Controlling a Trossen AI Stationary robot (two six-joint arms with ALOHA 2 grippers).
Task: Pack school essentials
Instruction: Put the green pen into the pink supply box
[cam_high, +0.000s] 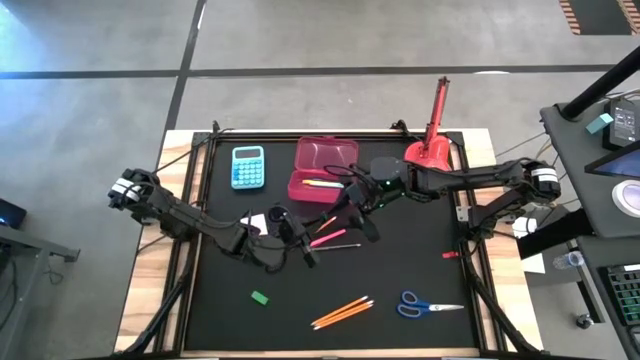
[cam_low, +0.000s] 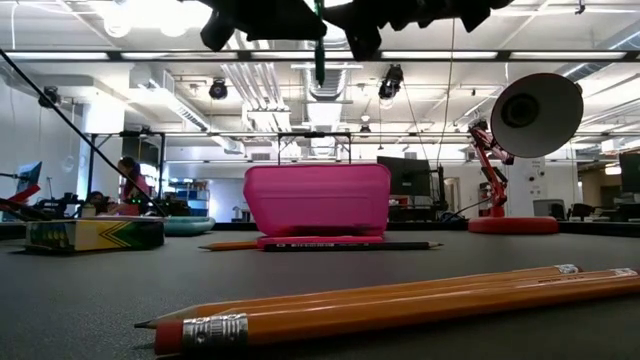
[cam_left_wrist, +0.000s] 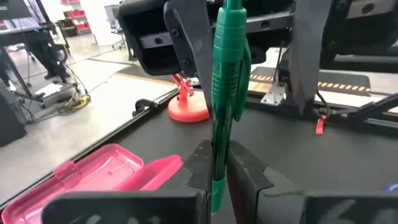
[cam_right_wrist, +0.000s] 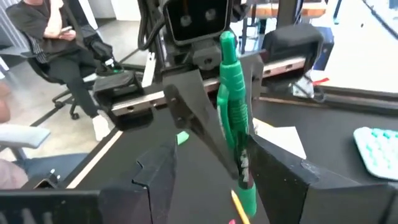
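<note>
1. The left gripper (cam_left_wrist: 214, 171) is above the middle of the black surface (cam_high: 400, 340), its jaws closed tight on the lower part of a green pen (cam_left_wrist: 227, 81) held upright.
2. The right gripper (cam_right_wrist: 214, 162) meets it from the opposite side, just in front of the pink case (cam_high: 322, 170). Its jaws are spread wide on either side of the same pen; one finger (cam_right_wrist: 273, 168) lies close against the barrel, the other finger (cam_right_wrist: 155, 171) stands well clear, so it has no grip on it.
3. In the low view the pen's dark tip (cam_low: 319, 60) hangs above the case (cam_low: 317, 198), between the two grippers at the top edge.
4. The case is open, with a yellow pencil (cam_high: 322, 183) lying inside it.
5. A pink pencil lies on the surface just below the grippers.
6. Two orange pencils (cam_high: 342, 312) lie side by side near the front edge, with blue-handled scissors (cam_high: 425, 304) just to their right and a small green eraser (cam_high: 260, 297) to their left.
7. A light-blue calculator (cam_high: 248, 166) sits left of the case, and a red desk lamp (cam_high: 433, 140) stands at the back right corner.
8. In the right wrist view, a person (cam_right_wrist: 56, 37) sits on a chair beyond the surface.
</note>
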